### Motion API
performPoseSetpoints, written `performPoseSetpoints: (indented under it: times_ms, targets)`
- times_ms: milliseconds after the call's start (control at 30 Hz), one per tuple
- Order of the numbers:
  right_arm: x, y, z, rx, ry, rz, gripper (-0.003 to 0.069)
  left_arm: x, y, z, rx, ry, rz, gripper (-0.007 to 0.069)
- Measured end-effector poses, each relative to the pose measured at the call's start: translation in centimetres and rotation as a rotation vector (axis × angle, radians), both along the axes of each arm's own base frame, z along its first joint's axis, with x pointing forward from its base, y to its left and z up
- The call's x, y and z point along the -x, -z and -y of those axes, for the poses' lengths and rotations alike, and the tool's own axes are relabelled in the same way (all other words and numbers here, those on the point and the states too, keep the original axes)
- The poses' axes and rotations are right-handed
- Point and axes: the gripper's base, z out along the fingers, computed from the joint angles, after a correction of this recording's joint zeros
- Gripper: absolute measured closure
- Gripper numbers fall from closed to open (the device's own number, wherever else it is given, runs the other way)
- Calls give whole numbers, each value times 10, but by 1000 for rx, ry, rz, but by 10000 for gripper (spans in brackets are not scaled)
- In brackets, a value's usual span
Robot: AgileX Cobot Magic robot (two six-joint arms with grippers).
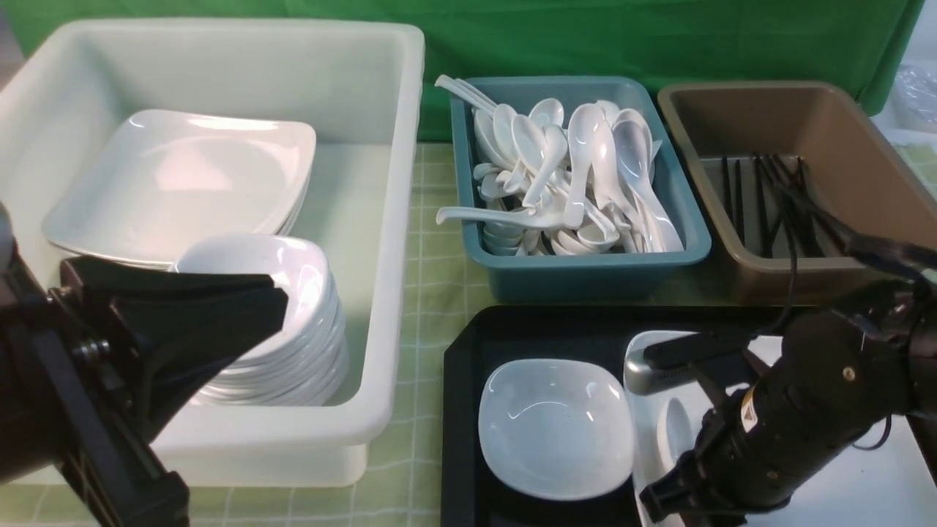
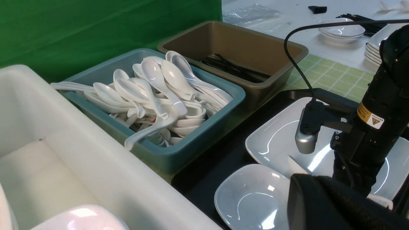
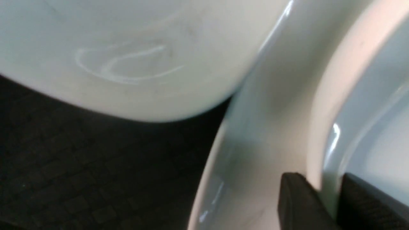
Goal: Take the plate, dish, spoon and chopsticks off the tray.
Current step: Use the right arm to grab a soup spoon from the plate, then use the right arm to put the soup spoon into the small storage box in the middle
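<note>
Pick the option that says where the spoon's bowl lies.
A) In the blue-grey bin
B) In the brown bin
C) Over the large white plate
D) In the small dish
C: the spoon shows over the large plate, beside the small dish.

From here I can see the robot's left arm (image 1: 80, 380) is black with small silver screws, and the right arm (image 1: 798, 410) black too, rounded and dotted with screws, wearing a yellow-and-white warning-triangle sticker, a thin black cable and a silver-ended camera.
</note>
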Motion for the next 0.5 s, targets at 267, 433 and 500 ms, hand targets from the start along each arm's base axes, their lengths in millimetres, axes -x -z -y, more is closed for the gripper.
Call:
performPoseSetpoints:
  times_ms: [267, 433, 500]
  targets:
    - [-59, -97, -17, -225, 20, 452, 502, -4, -7, -2, 48, -51, 70, 601]
    - [-135, -113, -15, -332, 132, 736, 502, -6, -10, -3, 65, -68, 94, 601]
    - [-166, -104, -17, -342, 173, 753, 502, -6, -10, -3, 65, -68, 94, 601]
